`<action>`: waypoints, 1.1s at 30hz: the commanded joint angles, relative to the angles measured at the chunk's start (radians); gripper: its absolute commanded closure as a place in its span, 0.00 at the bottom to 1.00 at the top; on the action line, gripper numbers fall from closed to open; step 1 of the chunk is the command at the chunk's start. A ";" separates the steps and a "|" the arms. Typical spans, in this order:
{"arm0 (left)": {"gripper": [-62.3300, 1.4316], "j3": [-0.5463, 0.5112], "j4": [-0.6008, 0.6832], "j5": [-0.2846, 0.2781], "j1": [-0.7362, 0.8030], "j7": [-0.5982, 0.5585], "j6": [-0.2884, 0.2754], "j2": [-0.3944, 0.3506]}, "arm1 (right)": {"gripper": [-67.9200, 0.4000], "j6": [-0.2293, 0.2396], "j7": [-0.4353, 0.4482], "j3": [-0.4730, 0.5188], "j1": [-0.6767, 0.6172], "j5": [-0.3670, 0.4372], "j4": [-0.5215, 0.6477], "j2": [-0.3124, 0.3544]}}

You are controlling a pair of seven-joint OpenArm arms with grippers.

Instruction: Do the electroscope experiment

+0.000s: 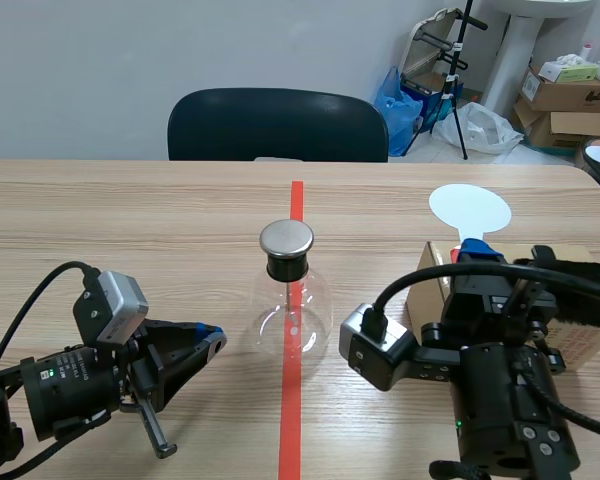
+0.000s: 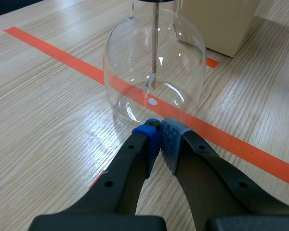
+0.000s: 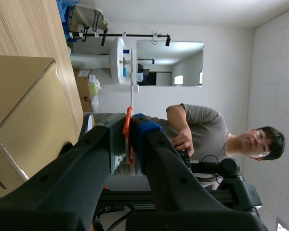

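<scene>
Wooden table (image 1: 130, 220) runs to a grey wall (image 1: 80, 60), one red tape line (image 1: 295, 200) down its middle; one dark chair (image 1: 277, 125) stands behind it; one cardboard box (image 1: 583, 345) sits by the right arm; one glass flask (image 1: 292, 310) stands upright on the tape, one metal cap (image 1: 286, 238) on top; left gripper (image 2: 161, 132) lies just before the flask, fingers pressed together on nothing; right gripper (image 3: 130, 127) pinches the handle of one white paddle (image 1: 469, 208), its disc beyond the box.
</scene>
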 commanded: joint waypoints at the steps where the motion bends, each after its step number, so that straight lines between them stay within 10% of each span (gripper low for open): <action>1: 0.93 -0.004 0.024 -0.007 -0.003 -0.016 -0.003 0.000 | 0.98 -0.010 0.005 0.003 0.008 -0.001 0.013 0.005; 33: 0.93 -0.004 0.024 -0.007 -0.003 -0.016 -0.003 0.000 | 0.98 -0.010 0.624 0.003 0.009 -0.001 0.013 0.005</action>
